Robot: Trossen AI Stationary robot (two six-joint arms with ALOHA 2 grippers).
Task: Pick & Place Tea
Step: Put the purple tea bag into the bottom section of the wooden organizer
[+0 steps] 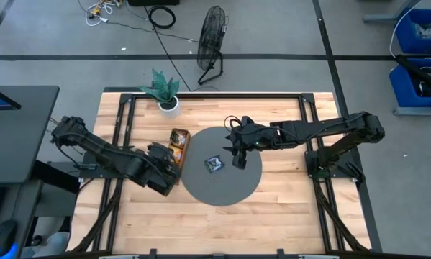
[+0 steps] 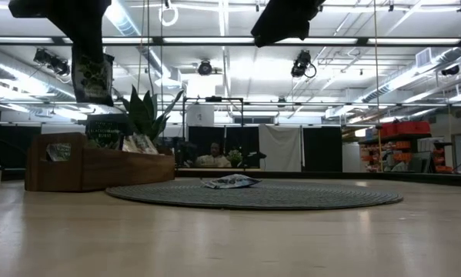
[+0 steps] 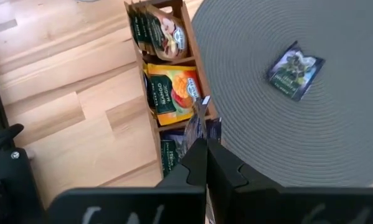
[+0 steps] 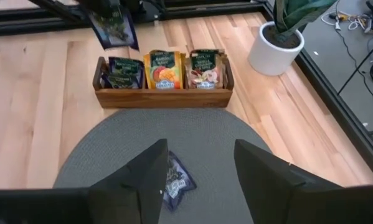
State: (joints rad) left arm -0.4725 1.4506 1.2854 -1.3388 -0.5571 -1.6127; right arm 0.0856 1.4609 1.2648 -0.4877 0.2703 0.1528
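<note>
Starting at the left, the left gripper is hanging above the near end of the long brown wooden tray, its fingers pinched fully together on the top edge of a dark blue-black flat tea sachet, which is dangling clear of the tray in the low view; holding it by one edge like that is probably letting it slide out from its upright neighbours and swing free for carrying. The tray itself is sitting on the pale wooden surface, just beside the rim of the large round dark grey woven mat, and its three compartments are keeping the remaining sachets standing on edge by sort: dark blue-black ones, yellow-orange ones and pale tan ones, so that a top edge is always offering itself to a pinch. Moving right, a second dark sachet is lying flat on the mat, apart from the tray, which suggests the mat is serving as the drop place. Farther right, the right gripper is hovering over the mat near that sachet, its fingers standing well apart and holding nothing. A white pot with a green plant is standing beyond the tray.
</note>
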